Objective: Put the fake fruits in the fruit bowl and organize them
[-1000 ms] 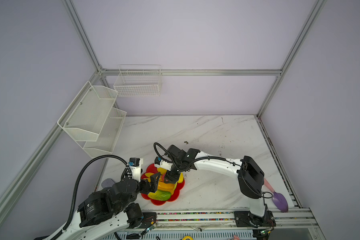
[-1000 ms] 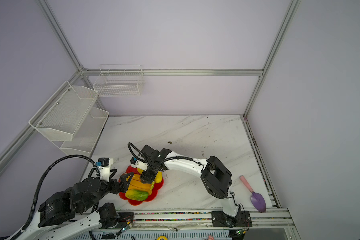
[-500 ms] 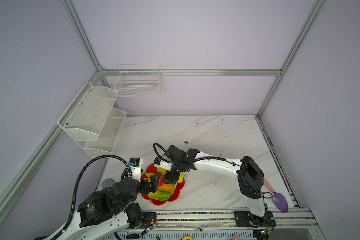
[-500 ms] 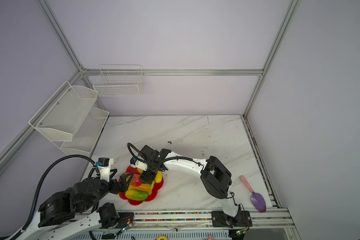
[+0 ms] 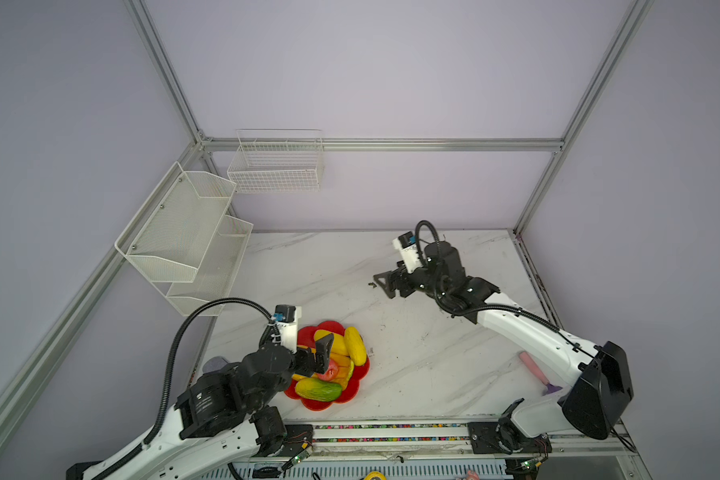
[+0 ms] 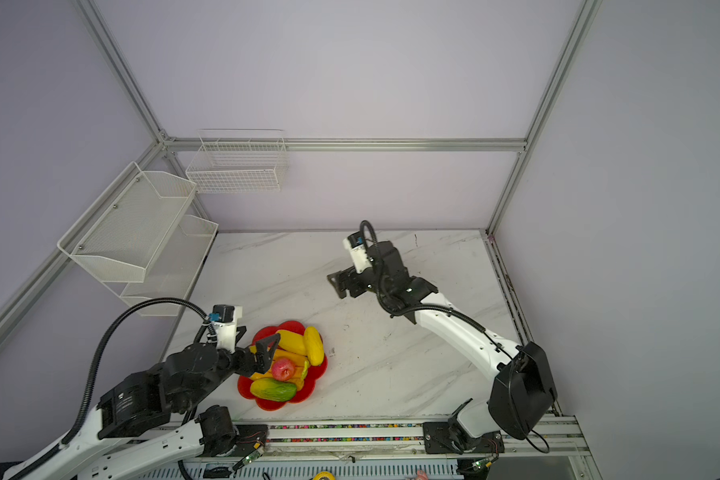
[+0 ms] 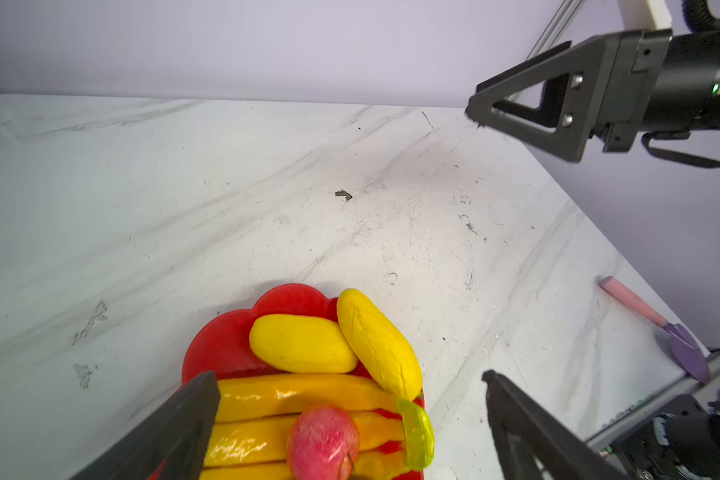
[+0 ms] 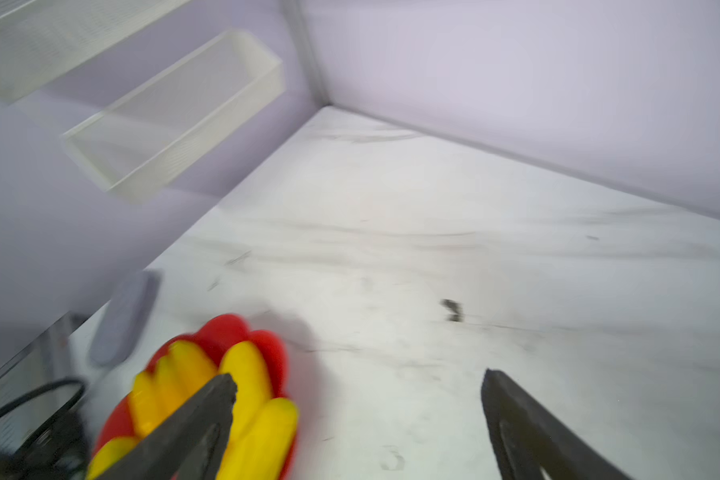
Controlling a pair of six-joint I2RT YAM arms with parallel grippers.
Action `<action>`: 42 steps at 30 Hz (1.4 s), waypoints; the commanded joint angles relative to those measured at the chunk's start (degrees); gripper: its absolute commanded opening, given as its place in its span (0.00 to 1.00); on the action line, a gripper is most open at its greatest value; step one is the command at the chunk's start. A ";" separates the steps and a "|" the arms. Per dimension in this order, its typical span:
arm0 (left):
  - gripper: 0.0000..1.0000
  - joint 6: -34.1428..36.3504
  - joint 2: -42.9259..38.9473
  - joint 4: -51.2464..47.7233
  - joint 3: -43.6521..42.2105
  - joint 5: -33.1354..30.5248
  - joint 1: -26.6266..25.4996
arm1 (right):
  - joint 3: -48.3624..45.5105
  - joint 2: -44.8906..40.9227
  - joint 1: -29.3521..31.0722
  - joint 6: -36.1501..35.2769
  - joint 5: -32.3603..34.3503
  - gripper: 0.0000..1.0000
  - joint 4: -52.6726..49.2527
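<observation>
The red flower-shaped fruit bowl (image 5: 329, 326) (image 6: 292, 326) sits near the table's front left. In it lie two yellow mangoes (image 5: 355, 345) (image 7: 300, 343), a banana bunch (image 6: 285, 356) (image 7: 292, 392), a pink-red apple (image 6: 283, 369) (image 7: 323, 440) on top of the bananas, and a green-yellow mango (image 5: 319, 388) at the front. My left gripper (image 5: 323, 359) (image 7: 347, 382) hovers over the bowl's left side, open and empty. My right gripper (image 5: 381, 286) (image 8: 357, 379) hangs open and empty above the table's middle, well back from the bowl.
White mesh shelves (image 5: 184, 232) and a wire basket (image 5: 277, 164) hang on the walls at back left. A purple scoop with a pink handle (image 5: 539, 372) lies at front right. A grey object (image 5: 215, 365) lies left of the bowl. A small dark scrap (image 7: 343, 195) lies mid-table.
My right gripper has opened and pulled away from over the bowl, up and back toward the table's middle. The left arm has shifted slightly to the right and back.
</observation>
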 commanded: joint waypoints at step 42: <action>1.00 30.21 55.73 103.41 -27.87 15.92 57.71 | -39.56 20.84 -29.81 -11.09 17.64 0.97 80.08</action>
